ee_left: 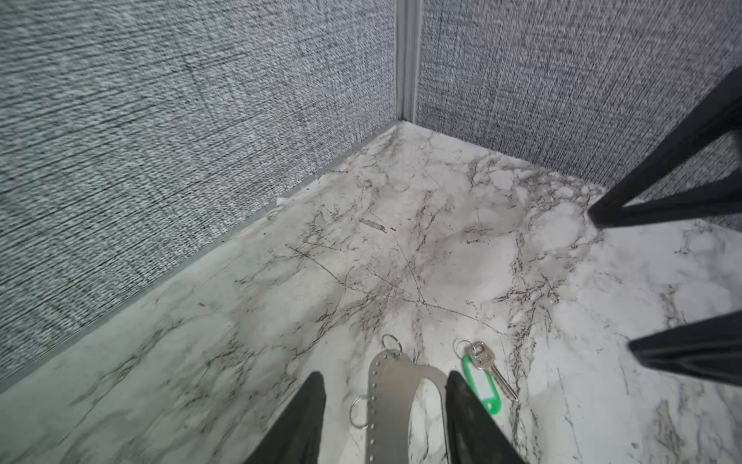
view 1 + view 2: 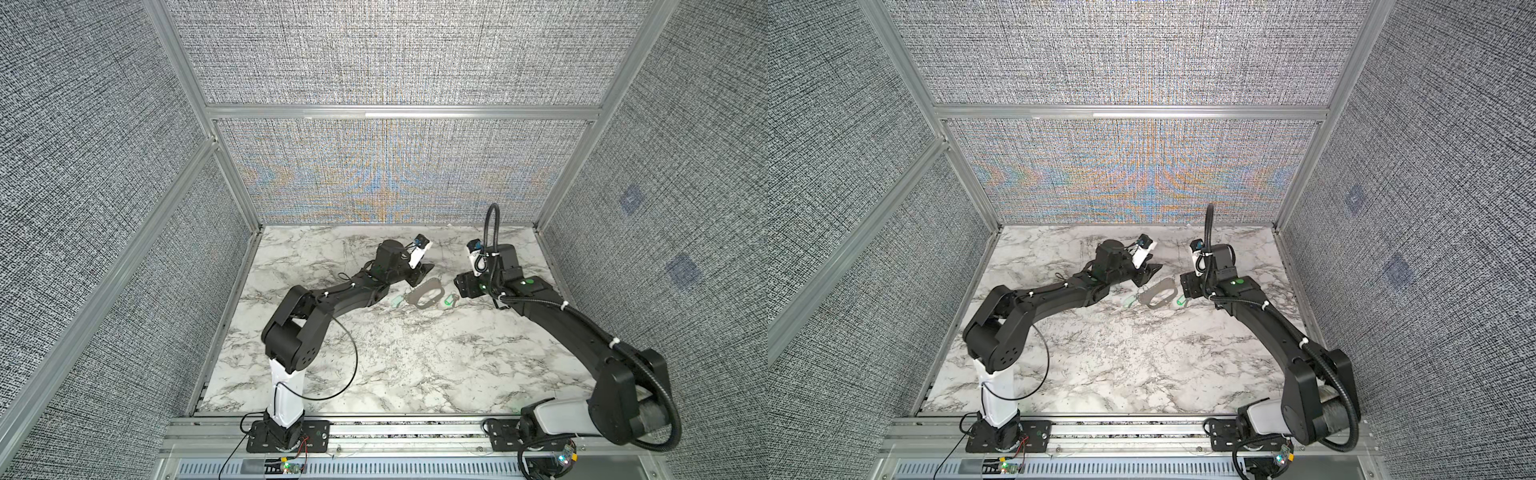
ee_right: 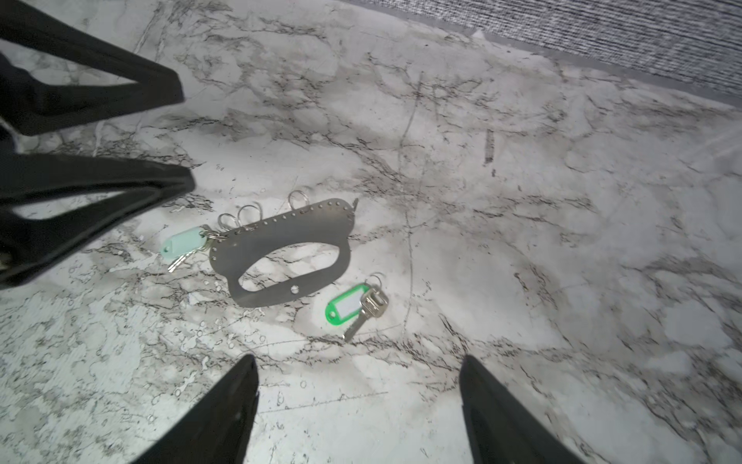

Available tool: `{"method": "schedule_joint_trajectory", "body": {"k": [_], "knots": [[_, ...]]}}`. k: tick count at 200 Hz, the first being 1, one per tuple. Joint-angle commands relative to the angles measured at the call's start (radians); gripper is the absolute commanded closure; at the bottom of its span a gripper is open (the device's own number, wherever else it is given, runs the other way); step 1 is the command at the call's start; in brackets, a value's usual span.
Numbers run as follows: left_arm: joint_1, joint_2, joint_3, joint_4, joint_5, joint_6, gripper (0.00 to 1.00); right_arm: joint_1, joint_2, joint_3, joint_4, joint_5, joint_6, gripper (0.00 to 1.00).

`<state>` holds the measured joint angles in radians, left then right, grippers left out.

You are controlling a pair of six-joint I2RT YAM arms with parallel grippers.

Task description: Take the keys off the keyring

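Note:
The keyring is a flat grey loop with a studded edge, lying on the marble top in both top views. A key with a pale mint tag hangs from its studded edge. A key with a bright green tag lies loose beside the keyring. My left gripper is open, its fingers well above the marble top, clear of the keyring. My right gripper is open over bare marble, just short of the green-tagged key.
Several small empty split rings hang along the keyring's studded edge. Woven grey walls close in the marble top at the back and sides. The right gripper's fingers show in the left wrist view, close by.

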<state>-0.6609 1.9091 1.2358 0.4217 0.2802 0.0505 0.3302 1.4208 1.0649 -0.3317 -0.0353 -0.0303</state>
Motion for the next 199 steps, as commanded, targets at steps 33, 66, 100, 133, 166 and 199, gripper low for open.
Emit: {"method": "schedule_joint_trajectory", "body": {"k": [33, 66, 100, 133, 166, 199], "knots": [[0.102, -0.212, -0.165, 0.037, -0.149, -0.201, 0.49, 0.077, 0.247, 0.191, -0.068, -0.147, -0.066, 0.36], [0.123, -0.331, -0.271, -0.014, -0.309, -0.136, 0.5, 0.15, 0.398, 0.272, -0.069, -0.135, -0.105, 0.38], [0.192, -0.371, -0.276, -0.111, -0.313, -0.112, 0.5, 0.196, 0.528, 0.385, -0.123, -0.171, -0.024, 0.39], [0.245, -0.372, -0.259, -0.161, -0.243, -0.065, 0.51, 0.217, 0.619, 0.439, -0.125, -0.185, 0.081, 0.38], [0.256, -0.369, -0.253, -0.222, -0.193, -0.079, 0.51, 0.225, 0.656, 0.444, -0.129, -0.185, 0.081, 0.38], [0.257, -0.412, -0.292, -0.249, -0.136, -0.148, 0.5, 0.226, 0.675, 0.439, -0.155, -0.181, 0.048, 0.37]]}}
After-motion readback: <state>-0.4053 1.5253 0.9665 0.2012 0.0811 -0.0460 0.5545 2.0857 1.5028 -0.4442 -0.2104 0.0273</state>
